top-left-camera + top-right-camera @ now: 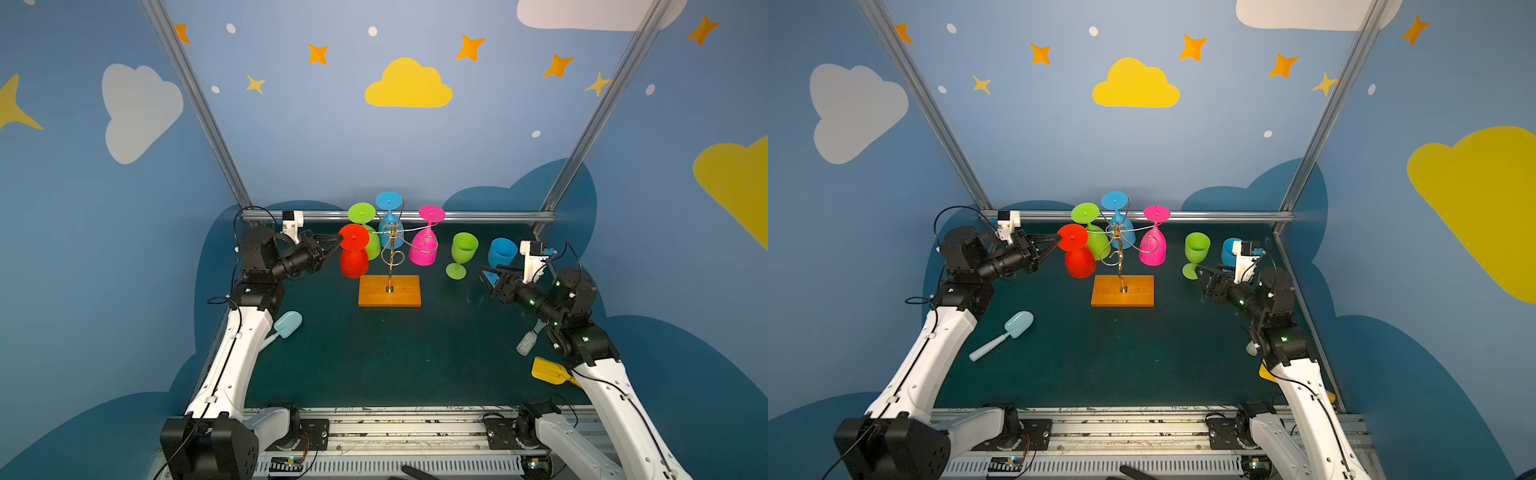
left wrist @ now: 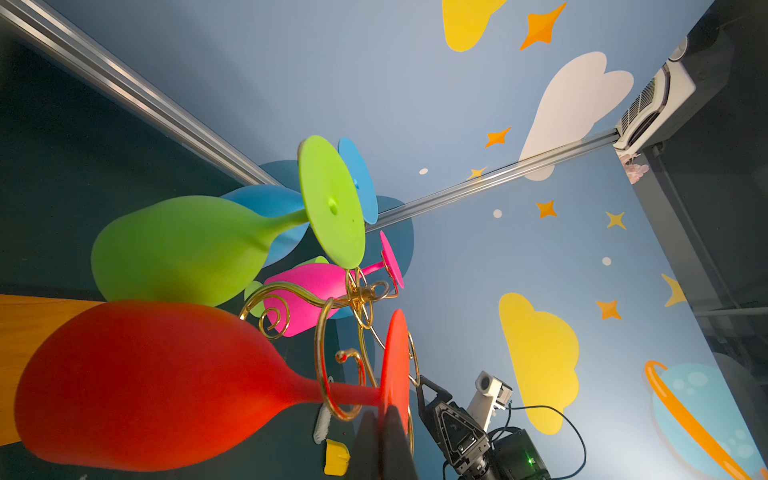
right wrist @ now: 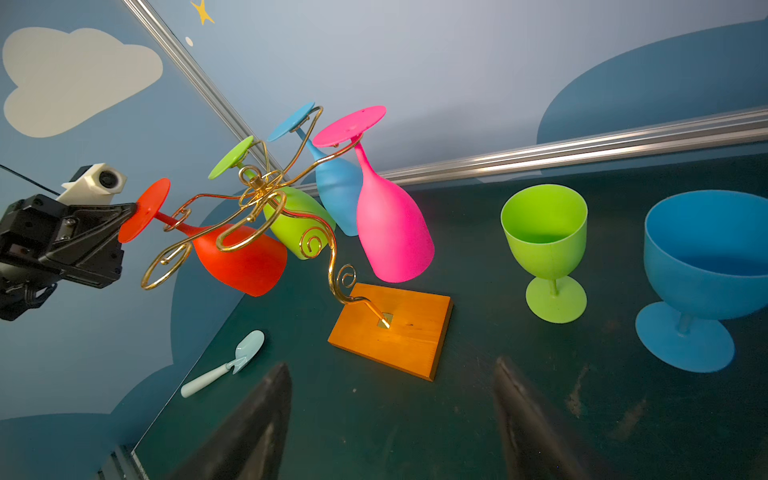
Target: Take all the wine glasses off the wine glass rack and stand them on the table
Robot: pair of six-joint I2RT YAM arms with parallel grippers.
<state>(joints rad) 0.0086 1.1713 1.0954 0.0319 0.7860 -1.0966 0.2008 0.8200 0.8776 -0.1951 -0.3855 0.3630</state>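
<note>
On gold wire rack (image 1: 400, 296) | red wine glass (image 1: 354, 259), inverted | foot pinched

Bright, even light, soft shadows. Wide-angle stretch marks the edges; the right hand (image 3: 390, 362) is blurred close to its wrist camera.

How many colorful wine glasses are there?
6. Four hang upside down on the rack: red glass, green glass, blue glass, pink glass. Two stand upright right of it: green goblet, blue goblet. None seems hidden.
</note>
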